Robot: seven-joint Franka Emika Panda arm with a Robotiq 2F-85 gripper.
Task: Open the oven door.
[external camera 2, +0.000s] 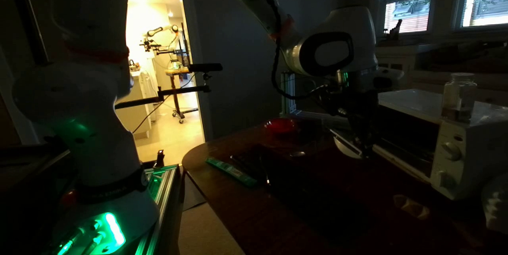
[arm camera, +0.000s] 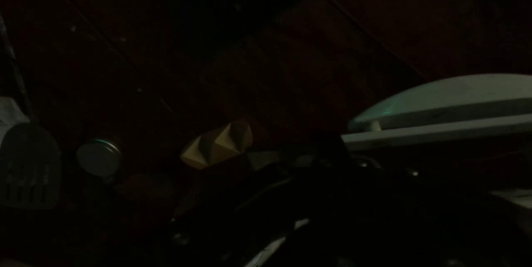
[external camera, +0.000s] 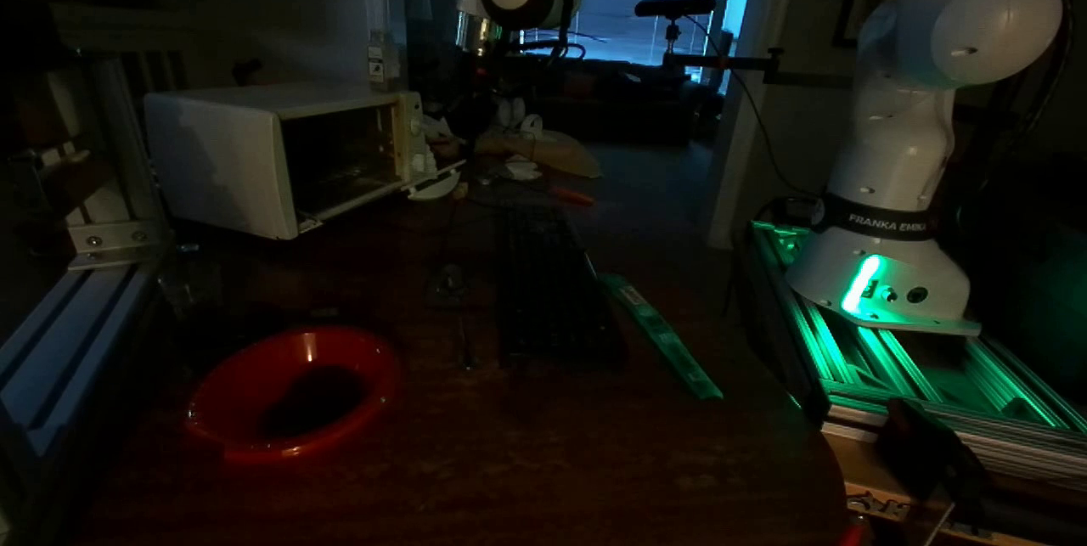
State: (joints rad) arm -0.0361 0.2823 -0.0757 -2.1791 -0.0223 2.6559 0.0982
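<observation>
The white oven (external camera: 216, 164) stands at the back left in an exterior view and at the right in an exterior view (external camera 2: 452, 160). Its dark cavity shows. The oven door (external camera 2: 350, 143) is lowered outward from the oven's face, its curved white handle (external camera 2: 346, 149) at the outer edge. In the wrist view the door's pale edge (arm camera: 436, 131) and handle (arm camera: 457, 92) lie at the right. My dark gripper (external camera 2: 365, 148) points down at the door's outer corner; its fingertips (arm camera: 328, 150) seem beside the door edge. Contact and finger opening are lost in darkness.
A glass jar (external camera 2: 458, 96) stands on the oven. A red bowl (external camera: 293, 393), a dark keyboard (external camera: 552, 291) and a green strip (external camera: 667, 338) lie on the table. A faceted pale block (arm camera: 218, 144), a round lid (arm camera: 99, 157) and a spatula (arm camera: 29, 167) lie near the gripper.
</observation>
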